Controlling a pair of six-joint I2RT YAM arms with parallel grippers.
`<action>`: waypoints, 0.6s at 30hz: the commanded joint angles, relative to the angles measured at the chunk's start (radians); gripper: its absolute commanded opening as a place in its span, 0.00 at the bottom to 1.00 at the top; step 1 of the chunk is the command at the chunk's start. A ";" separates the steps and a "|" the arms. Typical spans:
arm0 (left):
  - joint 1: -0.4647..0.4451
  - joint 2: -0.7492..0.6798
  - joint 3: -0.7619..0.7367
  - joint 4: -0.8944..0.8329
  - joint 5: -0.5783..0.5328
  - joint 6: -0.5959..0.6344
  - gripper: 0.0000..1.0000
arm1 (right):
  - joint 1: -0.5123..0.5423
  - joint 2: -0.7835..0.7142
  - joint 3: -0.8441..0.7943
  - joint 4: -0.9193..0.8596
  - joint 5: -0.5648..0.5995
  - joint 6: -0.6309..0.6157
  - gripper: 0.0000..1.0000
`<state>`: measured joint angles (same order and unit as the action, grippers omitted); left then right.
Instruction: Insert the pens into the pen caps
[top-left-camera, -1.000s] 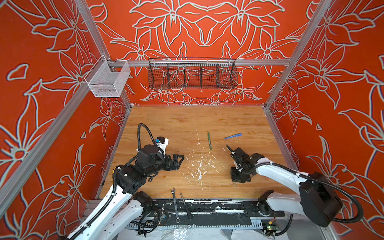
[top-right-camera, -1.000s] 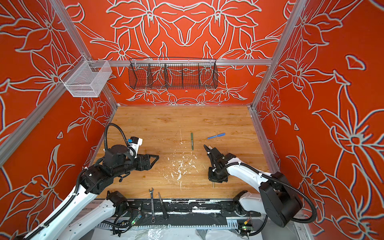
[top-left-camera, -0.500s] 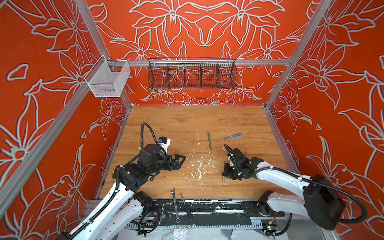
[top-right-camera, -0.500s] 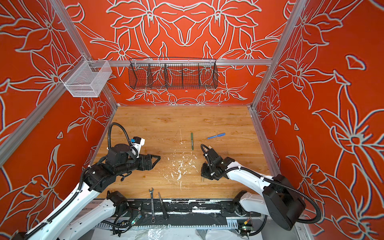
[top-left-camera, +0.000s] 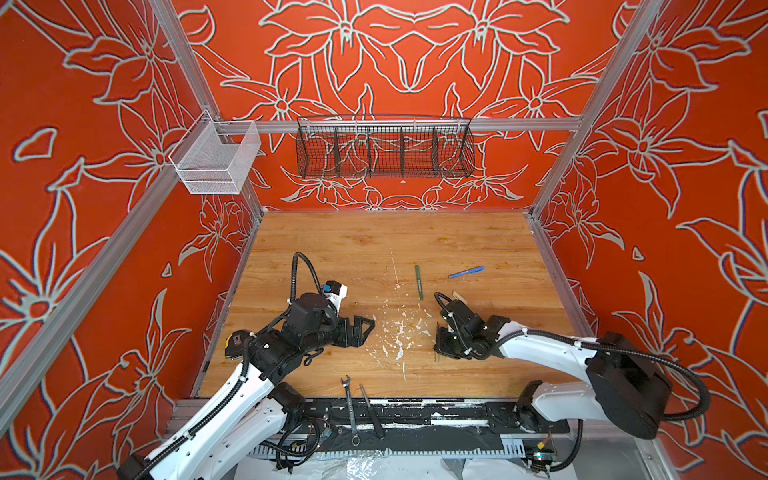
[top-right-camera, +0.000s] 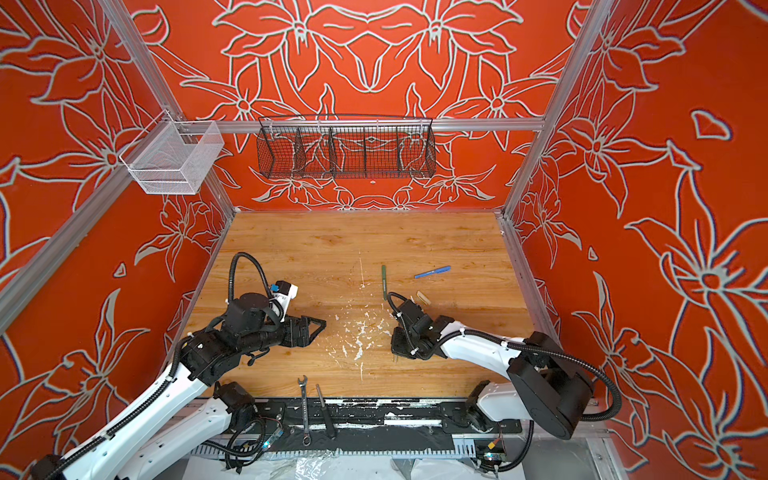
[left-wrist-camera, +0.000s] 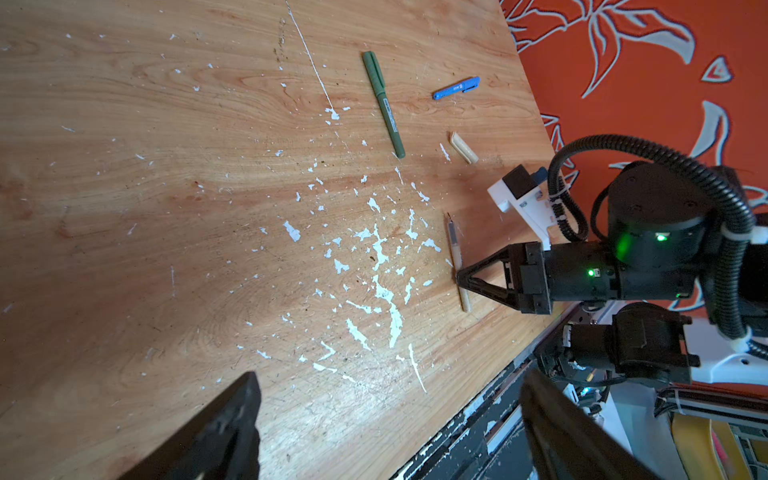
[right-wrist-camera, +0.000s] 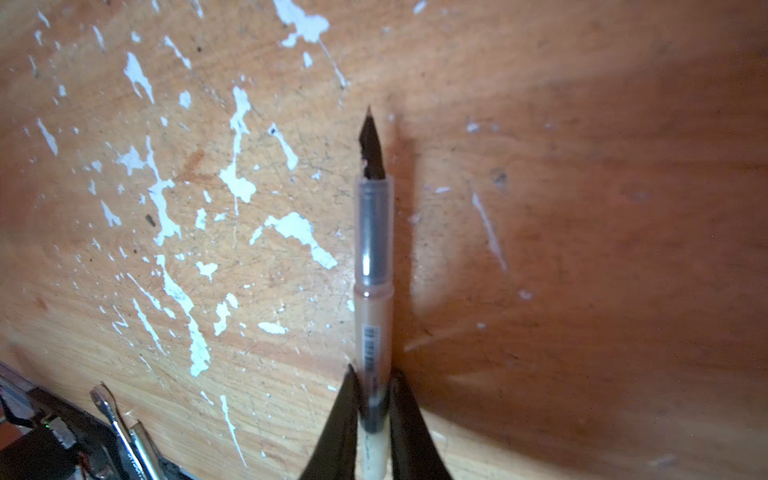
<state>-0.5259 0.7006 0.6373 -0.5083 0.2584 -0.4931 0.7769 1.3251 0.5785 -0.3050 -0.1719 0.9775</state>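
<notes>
The tan pen lies flat on the wooden table, its dark tip pointing away from my right gripper. That gripper is shut on the pen's rear half, one finger pressed to each side; the left wrist view shows the grip too. In both top views the right gripper hides the pen. The tan cap lies just behind the right arm. Farther back lie the green pen and the blue pen, both looking capped. My left gripper hovers open and empty left of the middle.
White paint flecks cover the table between the arms. A silver wrench and a black slim tool lie at the front edge. A black wire basket and a white mesh basket hang on the walls.
My right gripper has moved left over the table to the spot beside the paint flecks. The left arm has crept slightly towards the middle, still open.
</notes>
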 joint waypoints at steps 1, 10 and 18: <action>-0.024 0.023 -0.009 0.032 -0.032 -0.006 0.97 | 0.013 0.001 0.036 -0.051 0.069 -0.012 0.29; -0.133 0.163 0.004 0.079 -0.122 -0.030 0.98 | 0.015 -0.131 0.096 -0.235 0.196 -0.087 0.47; -0.429 0.444 0.137 0.136 -0.308 -0.191 0.93 | -0.116 -0.297 0.240 -0.398 0.338 -0.293 0.56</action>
<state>-0.8776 1.0592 0.7132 -0.4175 0.0460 -0.5858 0.7208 1.0500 0.7715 -0.6006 0.0761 0.7841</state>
